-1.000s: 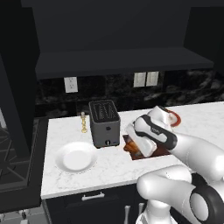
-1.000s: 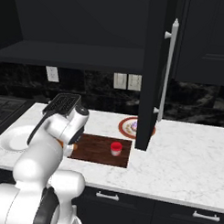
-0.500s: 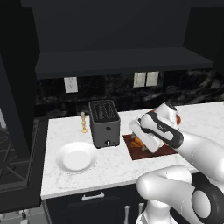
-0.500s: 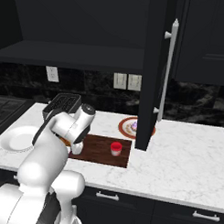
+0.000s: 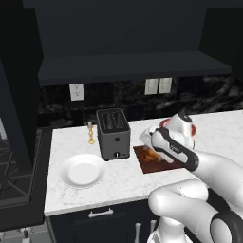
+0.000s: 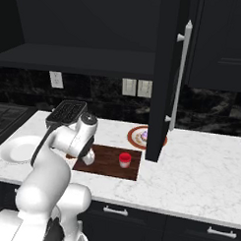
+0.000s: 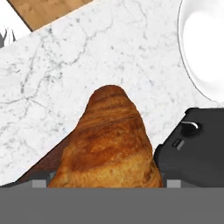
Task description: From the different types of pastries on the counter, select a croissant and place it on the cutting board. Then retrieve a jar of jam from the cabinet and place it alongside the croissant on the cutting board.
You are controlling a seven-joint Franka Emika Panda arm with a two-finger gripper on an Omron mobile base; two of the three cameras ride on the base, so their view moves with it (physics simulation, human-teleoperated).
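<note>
The golden-brown croissant (image 7: pixel 109 140) sits between my fingertips, its tip out over the white marble counter (image 7: pixel 65 65). My gripper (image 7: pixel 107 183) is shut on it. In the left base view the gripper (image 5: pixel 151 148) holds the croissant (image 5: pixel 152 155) just above the left end of the dark reddish cutting board (image 5: pixel 163 165). The right base view has the gripper (image 6: pixel 86 159) at the left end of the board (image 6: pixel 103 163). The red-lidded jar of jam (image 6: pixel 124 159) stands on the board's right half. A purple-topped pastry (image 6: pixel 143 136) lies on an orange-rimmed plate behind. The dark cabinet (image 6: pixel 163 79) stands open.
A black toaster (image 5: pixel 113 134) stands just left of the board, close to my hand. A round white plate (image 5: pixel 83 170) lies further left near the counter's front edge. A small brass candlestick (image 5: pixel 90 133) is behind it. The open cabinet door hangs to the right of the board.
My hand has risen a little from the board and shifted slightly right, tilting as it went, and the croissant has gone with it. The jar has not moved.
</note>
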